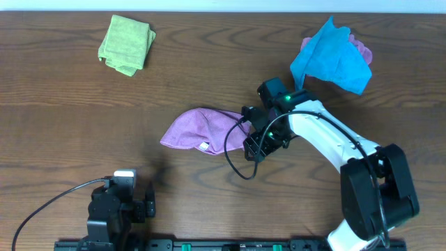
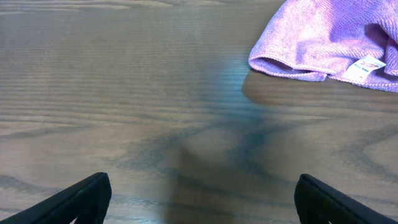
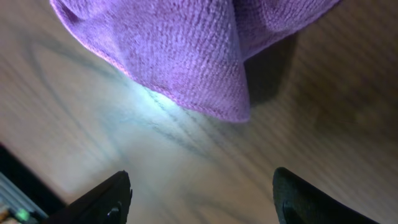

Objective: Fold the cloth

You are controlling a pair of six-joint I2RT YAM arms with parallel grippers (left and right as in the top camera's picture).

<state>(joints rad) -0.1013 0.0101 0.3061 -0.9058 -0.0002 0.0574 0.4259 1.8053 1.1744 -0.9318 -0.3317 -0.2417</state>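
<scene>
The lilac cloth [image 1: 198,129] lies bunched in a rounded heap at the table's middle, its small white tag [image 1: 204,146] at the near edge. My right gripper [image 1: 252,143] is open and empty, low over the table just right of the cloth's right end; in the right wrist view the cloth [image 3: 186,50] hangs beyond the open fingers [image 3: 202,196], apart from them. My left gripper [image 1: 143,202] is open and empty at the front left; its wrist view shows the cloth [image 2: 329,40] and tag [image 2: 365,67] far ahead of the fingers [image 2: 202,199].
A light green folded cloth [image 1: 127,43] lies at the back left. A bright blue cloth [image 1: 331,59] lies over a pink one [image 1: 360,47] at the back right. A black cable [image 1: 240,164] loops beside the right arm.
</scene>
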